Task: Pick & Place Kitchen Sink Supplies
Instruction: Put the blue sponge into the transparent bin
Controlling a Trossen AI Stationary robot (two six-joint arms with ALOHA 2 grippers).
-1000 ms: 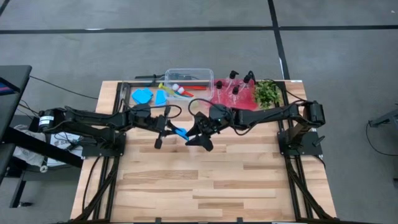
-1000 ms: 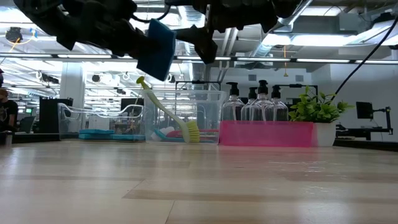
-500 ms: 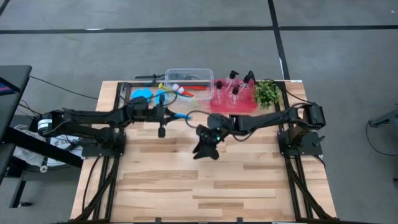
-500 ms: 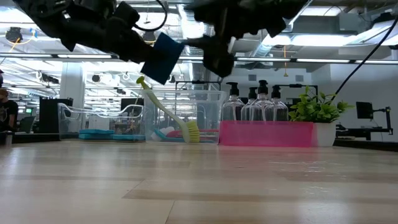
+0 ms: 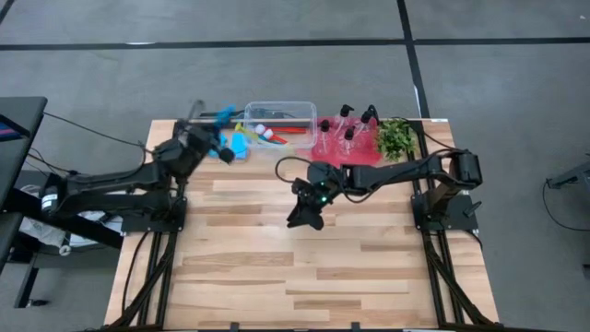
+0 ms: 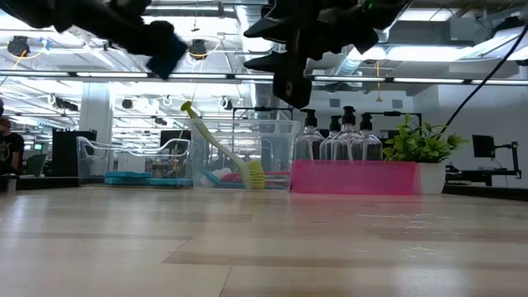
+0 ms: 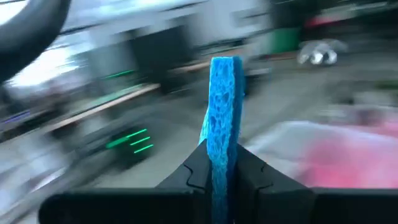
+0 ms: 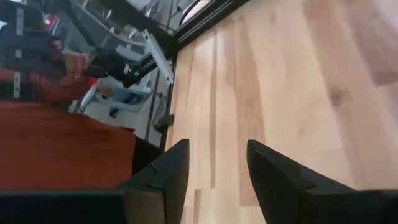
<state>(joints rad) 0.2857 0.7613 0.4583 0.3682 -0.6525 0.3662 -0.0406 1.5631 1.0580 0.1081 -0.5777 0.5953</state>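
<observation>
Wooden table [image 5: 304, 267] sat under both arms. Left gripper [image 7: 219, 167], raised at upper left, pinched a blue sponge [image 7: 222, 118] upright. Right gripper [image 8: 214, 168] hung mid-table, fingers apart, seemingly empty.

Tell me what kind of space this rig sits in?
Probably an open lab or workshop, not a kitchen: bare grey floor around a wooden table, exposed ceiling lights and ducting, other benches behind.
</observation>
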